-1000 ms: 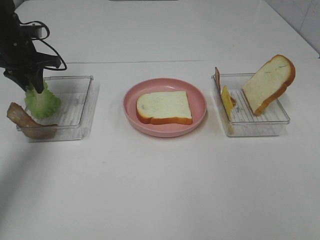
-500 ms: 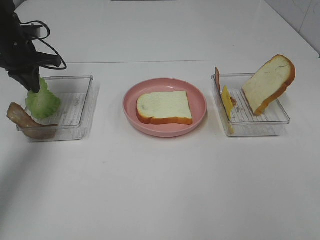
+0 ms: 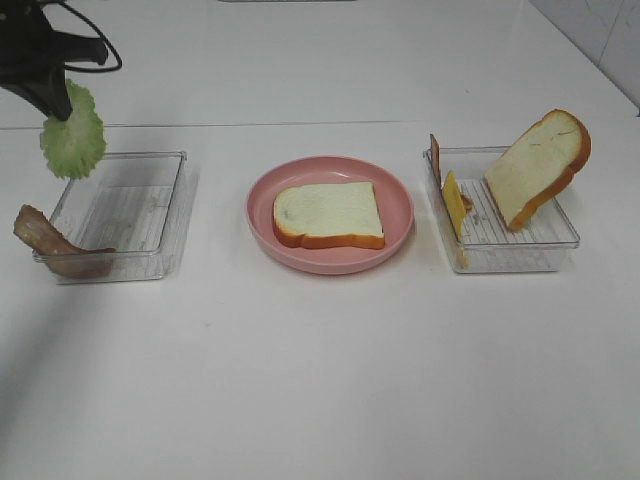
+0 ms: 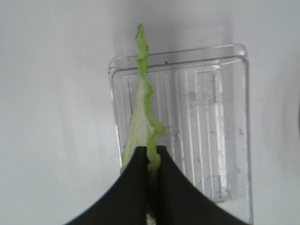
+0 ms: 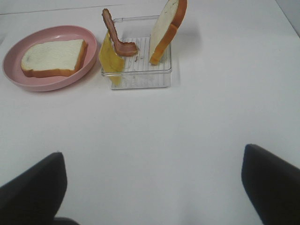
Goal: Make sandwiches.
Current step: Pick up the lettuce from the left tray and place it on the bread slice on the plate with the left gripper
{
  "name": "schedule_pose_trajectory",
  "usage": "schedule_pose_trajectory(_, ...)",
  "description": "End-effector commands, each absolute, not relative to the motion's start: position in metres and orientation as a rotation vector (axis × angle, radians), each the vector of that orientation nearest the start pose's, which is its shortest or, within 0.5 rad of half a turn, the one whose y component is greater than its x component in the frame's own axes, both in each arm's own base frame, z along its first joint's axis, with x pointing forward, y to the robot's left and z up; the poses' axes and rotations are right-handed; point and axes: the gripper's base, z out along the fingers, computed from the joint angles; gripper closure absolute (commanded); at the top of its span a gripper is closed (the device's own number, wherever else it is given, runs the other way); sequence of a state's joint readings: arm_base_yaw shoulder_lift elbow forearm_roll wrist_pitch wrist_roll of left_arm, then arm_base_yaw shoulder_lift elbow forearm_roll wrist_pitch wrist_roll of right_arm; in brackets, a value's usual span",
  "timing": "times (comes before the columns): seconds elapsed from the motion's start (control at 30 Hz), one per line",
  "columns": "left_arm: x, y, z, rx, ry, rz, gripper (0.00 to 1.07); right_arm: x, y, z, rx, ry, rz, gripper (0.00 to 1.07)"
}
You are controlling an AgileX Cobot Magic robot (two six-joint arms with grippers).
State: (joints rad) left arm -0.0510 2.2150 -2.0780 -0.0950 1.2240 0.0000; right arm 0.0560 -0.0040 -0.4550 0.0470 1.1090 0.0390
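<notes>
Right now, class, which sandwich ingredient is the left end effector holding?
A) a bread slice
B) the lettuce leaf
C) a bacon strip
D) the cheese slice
B: the left end effector is shut on the lettuce leaf, which hangs from it above the clear tray.

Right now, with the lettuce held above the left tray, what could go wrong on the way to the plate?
The left gripper pinches the lettuce by one edge only, so the hanging leaf could slip out or land folded on the bread slice. Carried low, it might catch the rim of the pink plate. The bacon strip hangs over the edge of the left tray; a bump there could tip it out.
</notes>
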Motion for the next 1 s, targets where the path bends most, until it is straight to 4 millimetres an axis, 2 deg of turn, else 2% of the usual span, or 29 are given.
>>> schedule_pose_trajectory(0.03,0.464,-0.038,0.268,0.051,2.885,-0.219,1.07,-0.006,0.003,0.261,-0.023,2.096,0.104,0.14)
schedule_pose_trajectory(0.1,0.454,-0.054,0.295,0.094,2.819,-0.334,1.07,-0.006,0.003,0.261,-0.023,2.096,0.104,0.14)
schedule_pose_trajectory(0.2,0.451,-0.061,0.301,0.120,2.801,-0.361,1.07,-0.006,0.003,0.261,-0.023,2.096,0.104,0.14)
schedule_pose_trajectory(0.27,0.443,-0.095,0.314,0.222,2.745,-0.479,1.07,-0.006,0.003,0.261,-0.023,2.096,0.104,0.14)
schedule_pose_trajectory(0.3,0.443,-0.095,0.314,0.222,2.745,-0.479,1.07,-0.006,0.003,0.261,-0.023,2.096,0.104,0.14)
schedule_pose_trajectory(0.33,0.441,-0.107,0.317,0.250,2.731,-0.523,1.07,-0.006,0.003,0.261,-0.023,2.096,0.104,0.14)
schedule_pose_trajectory(0.37,0.438,-0.128,0.319,0.281,2.698,-0.617,1.07,-0.006,0.003,0.261,-0.023,2.096,0.104,0.14)
schedule_pose_trajectory(0.4,0.438,-0.128,0.319,0.281,2.698,-0.617,1.07,-0.006,0.003,0.261,-0.023,2.096,0.104,0.14)
schedule_pose_trajectory(0.43,0.437,-0.137,0.321,0.296,2.679,-0.654,1.07,-0.006,0.003,0.261,-0.023,2.096,0.104,0.14)
schedule_pose_trajectory(0.47,0.435,-0.157,0.323,0.331,2.632,-0.716,1.07,-0.006,0.003,0.261,-0.023,2.096,0.104,0.14)
schedule_pose_trajectory(0.57,0.433,-0.167,0.324,0.345,2.607,-0.747,1.07,-0.006,0.003,0.261,-0.023,2.096,0.104,0.14)
schedule_pose_trajectory(0.63,0.430,-0.200,0.319,0.365,2.553,-0.855,1.07,-0.006,0.003,0.261,-0.023,2.096,0.104,0.14)
schedule_pose_trajectory(0.67,0.430,-0.200,0.319,0.365,2.553,-0.855,1.07,-0.006,0.003,0.261,-0.023,2.096,0.104,0.14)
schedule_pose_trajectory(0.73,0.430,-0.220,0.304,0.375,2.566,-0.927,1.07,-0.006,0.003,0.261,-0.023,2.096,0.104,0.14)
schedule_pose_trajectory(0.77,0.430,-0.220,0.304,0.375,2.566,-0.927,1.07,-0.006,0.003,0.261,-0.023,2.096,0.104,0.14)
schedule_pose_trajectory(0.8,0.430,-0.233,0.292,0.385,2.588,-0.962,1.07,-0.006,0.003,0.261,-0.023,2.096,0.104,0.14)
schedule_pose_trajectory(0.83,0.430,-0.233,0.292,0.385,2.588,-0.962,1.07,-0.006,0.003,0.261,-0.023,2.096,0.104,0.14)
schedule_pose_trajectory(0.9,0.430,-0.248,0.272,0.400,2.622,-0.979,1.07,-0.006,0.003,0.261,-0.023,2.096,0.104,0.14)
schedule_pose_trajectory(0.93,0.430,-0.248,0.272,0.400,2.622,-0.979,1.07,-0.006,0.003,0.261,-0.023,2.096,0.104,0.14)
schedule_pose_trajectory(1.0,0.431,-0.260,0.253,0.408,2.650,-0.983,1.07,-0.006,0.003,0.261,-0.023,2.096,0.104,0.14)
